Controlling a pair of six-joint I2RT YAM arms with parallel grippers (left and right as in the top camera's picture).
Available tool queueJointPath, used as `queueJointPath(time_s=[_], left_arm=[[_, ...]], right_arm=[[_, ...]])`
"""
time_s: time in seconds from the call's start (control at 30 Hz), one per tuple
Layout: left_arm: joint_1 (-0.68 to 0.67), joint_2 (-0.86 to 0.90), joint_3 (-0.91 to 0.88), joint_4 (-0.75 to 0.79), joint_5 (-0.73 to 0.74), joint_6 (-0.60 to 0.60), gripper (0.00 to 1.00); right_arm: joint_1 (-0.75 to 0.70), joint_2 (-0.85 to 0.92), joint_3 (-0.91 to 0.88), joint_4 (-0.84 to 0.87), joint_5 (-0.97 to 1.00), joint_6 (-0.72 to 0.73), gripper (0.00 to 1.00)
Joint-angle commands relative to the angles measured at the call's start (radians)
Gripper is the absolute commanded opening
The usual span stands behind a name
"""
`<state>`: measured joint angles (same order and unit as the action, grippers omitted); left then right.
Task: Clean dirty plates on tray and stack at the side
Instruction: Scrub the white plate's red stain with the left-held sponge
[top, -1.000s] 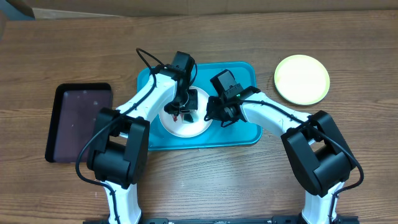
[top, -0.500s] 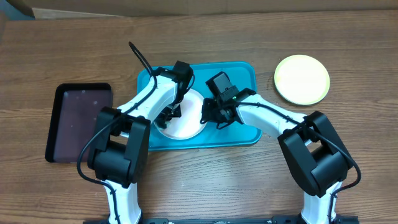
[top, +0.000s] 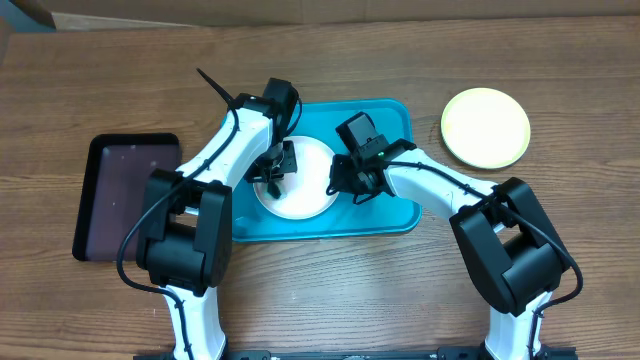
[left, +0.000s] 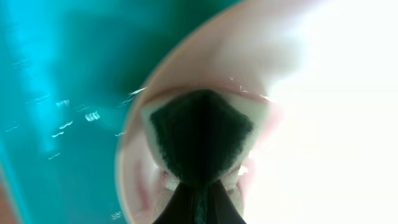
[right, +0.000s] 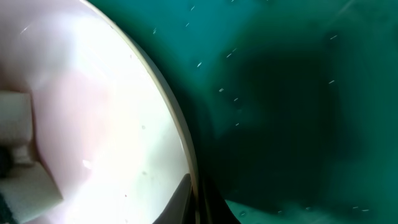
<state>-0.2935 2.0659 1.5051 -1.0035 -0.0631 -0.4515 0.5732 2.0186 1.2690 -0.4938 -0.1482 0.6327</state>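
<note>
Turquoise tray (top: 385, 125): a large rectangle of smooth, glossy plastic with rounded corners and a raised rim. It lies in the middle of the table (top: 400, 290), and the left wrist view shows small bright glints on its floor.
White plate (top: 305, 195): round, shallow and plastic, with a thin rim. It lies on the left half of the tray. Up close its surface looks smooth and washed out by glare, with a faint pink cast.
Yellow-green plate (top: 485, 127): round and shallow, the same size as the white one, matte and pale. It lies on the bare wood to the right of the tray, apart from it.
Sponge (left: 199, 134): a soft block with a dark green, coarse scouring face edged in pale foam. It rests against the white plate near its left rim.
Left gripper (left: 198, 193): its dark fingers are pinched on the sponge's lower end, over the left side of the white plate.
Right gripper (right: 194, 196): its fingers are pressed together at the right rim of the white plate. In the wrist view the thin rim runs in between the tips, so it appears to pinch the edge.
Black tray (top: 125, 195): smaller, rectangular, dark and slightly glossy, with a raised lip. It lies at the left of the table, well apart from the turquoise one.
Table: brown wood-grain surface, with streaks running left to right.
</note>
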Motion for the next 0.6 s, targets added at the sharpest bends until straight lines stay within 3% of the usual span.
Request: queueJointPath(time_s=[0.0, 0.3, 0.57], left_arm=[[-0.009, 0.022, 0.016, 0.026, 0.194, 0.070, 0.04], [-0.011, 0.023, 0.001, 0.068, 0.242, 0.071, 0.04], [-0.016, 0.023, -0.103, 0.217, 0.310, 0.054, 0.04]], right_arm=[[-0.008, 0.048, -0.032, -0.028, 0.080, -0.013, 0.04], [-0.008, 0.048, -0.032, -0.026, 0.080, -0.013, 0.04], [-0.008, 0.048, -0.032, -0.028, 0.080, -0.013, 0.04]])
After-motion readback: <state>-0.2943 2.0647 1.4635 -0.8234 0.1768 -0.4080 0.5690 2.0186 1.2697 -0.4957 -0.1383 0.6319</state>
